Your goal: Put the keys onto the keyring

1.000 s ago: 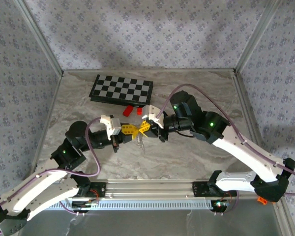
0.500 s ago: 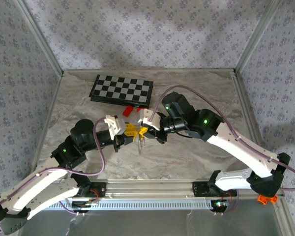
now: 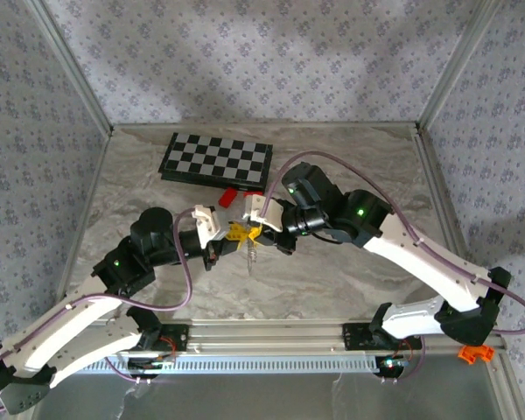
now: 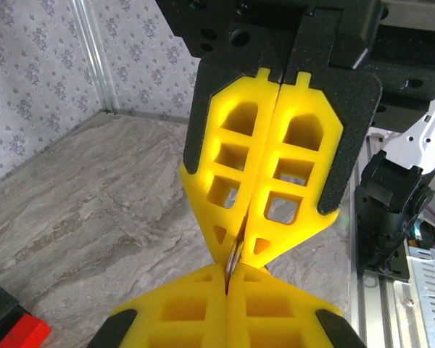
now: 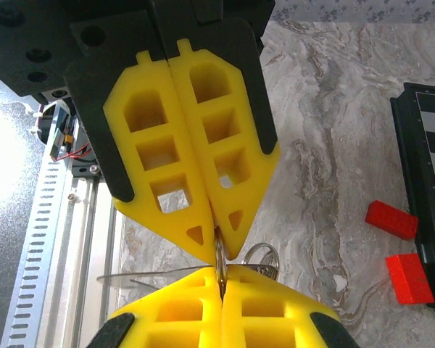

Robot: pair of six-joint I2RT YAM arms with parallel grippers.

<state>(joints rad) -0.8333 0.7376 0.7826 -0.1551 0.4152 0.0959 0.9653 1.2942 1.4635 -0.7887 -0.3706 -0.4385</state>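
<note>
My left gripper (image 3: 233, 234) and right gripper (image 3: 255, 231) meet tip to tip above the middle of the table. In the left wrist view my left gripper (image 4: 228, 274) and the right gripper (image 4: 239, 248) are both shut on one thin metal edge (image 4: 234, 259). From the right wrist, that edge (image 5: 219, 262) runs from the left gripper (image 5: 219, 239) into my right gripper (image 5: 221, 279). The keyring (image 5: 264, 255), a small metal loop with a bundle, hangs beside it, with a pale translucent strip (image 5: 148, 275) at its left. The bundle (image 3: 251, 254) dangles under the fingertips. I cannot make out a separate key.
The black-and-white chessboard (image 3: 216, 160) lies at the back left. Two red blocks (image 3: 228, 197) (image 5: 391, 220) sit in front of it, close behind the grippers. The metal rail (image 3: 262, 337) runs along the near edge. Marbled tabletop (image 3: 350, 280) lies open to the right and front.
The two grippers have moved down a little together, still tip to tip. The hanging bundle stayed beneath them.
</note>
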